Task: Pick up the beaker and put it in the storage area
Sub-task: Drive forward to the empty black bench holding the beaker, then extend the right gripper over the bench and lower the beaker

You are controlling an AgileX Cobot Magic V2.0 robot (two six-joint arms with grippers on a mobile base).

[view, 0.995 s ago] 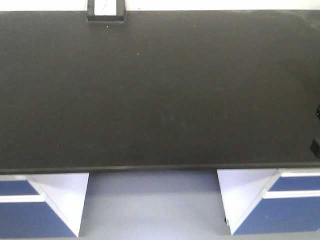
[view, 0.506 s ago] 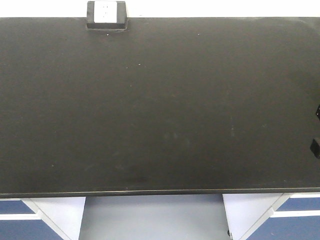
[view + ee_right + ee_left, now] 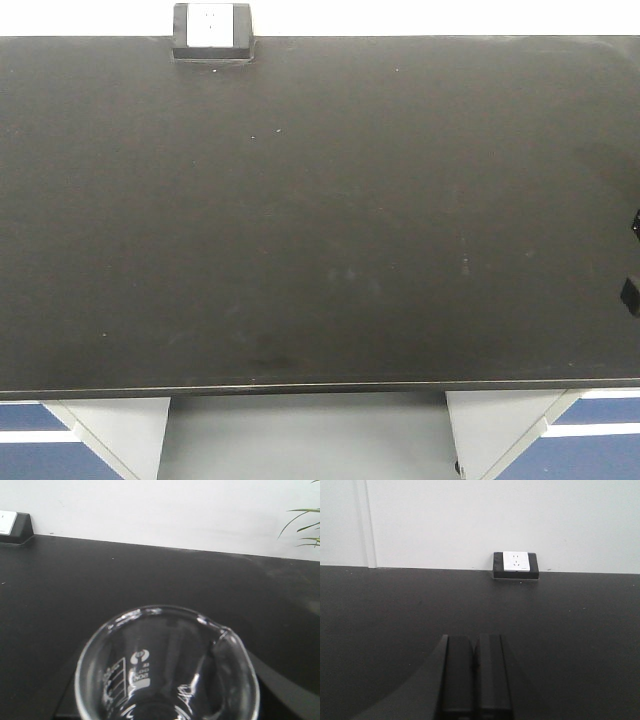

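The surface (image 3: 320, 220) is seen from the front view as a wide matte-black top that fills most of the frame. A socket box (image 3: 211, 30), black with a white face, is set at the back edge of the surface, towards the left corner. A white wall (image 3: 450, 15) is seen behind the back edge. Blue-fronted cabinets (image 3: 40, 445) are seen under the front edge, left and right, with an open gap between them. Two small black parts (image 3: 631, 295) are cut off at the right edge of the front view; what they are cannot be told.

In the left wrist view, the left hand (image 3: 474, 642) is seen clenched, its two fingers (image 3: 457, 675) pressed side by side with nothing between them. It is pointed across the surface towards the socket box at the back edge.

In the right wrist view, the beaker (image 3: 167, 665) is seen very close to the lens, clear glass, rim up, with the pour lip to the right and white printed markings on the inner left wall. It is grasped by the right hand (image 3: 167, 695), whose dark fingers (image 3: 285, 690) are seen on either side of it. The beaker is held over the surface, well in from the back edge; whether its base touches the surface cannot be told. Green plant leaves (image 3: 305, 525) are seen past the back right corner.
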